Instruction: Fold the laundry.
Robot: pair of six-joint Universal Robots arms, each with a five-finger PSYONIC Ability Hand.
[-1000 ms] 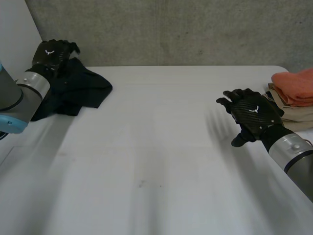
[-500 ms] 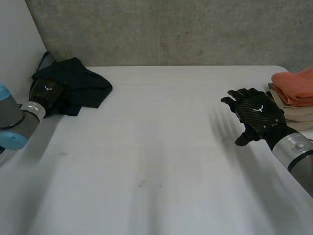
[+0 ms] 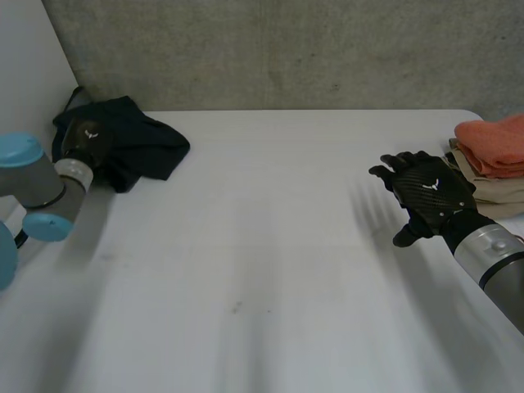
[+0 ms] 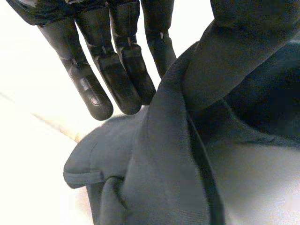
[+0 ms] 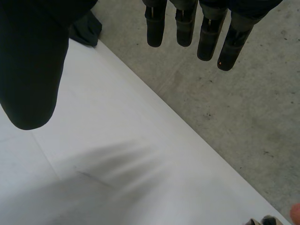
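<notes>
Since half a second ago the left arm has swung round, so its light-blue cap now faces the camera at the table's (image 3: 262,246) left edge. The left hand (image 3: 83,139) has come down onto the near-left edge of the cloth (image 3: 143,143). The cloth itself has barely changed. It is a dark navy garment, lying in a soft, crumpled heap at the table's far left corner.

In the left wrist view, a raised fold of this cloth stands between the thumb (image 4: 234,56) and the straight fingers (image 4: 117,79) and touches both, so the hand pinches it. The fabric is matte and finely woven, with a stitched hem curling at its loose end.

The right hand (image 3: 426,195) has hardly moved. It hovers palm down near the table's right edge, holding nothing. Its glossy black fingers (image 5: 185,23) are straight and slightly spread, with the thumb (image 5: 33,70) held apart from them.

Just beyond it, at the table's right edge, sits a stack (image 3: 491,155) of folded laundry. A thick orange piece rests on flat beige ones.

The table is smooth and white. Behind it stands a rough grey concrete wall (image 3: 286,49).
</notes>
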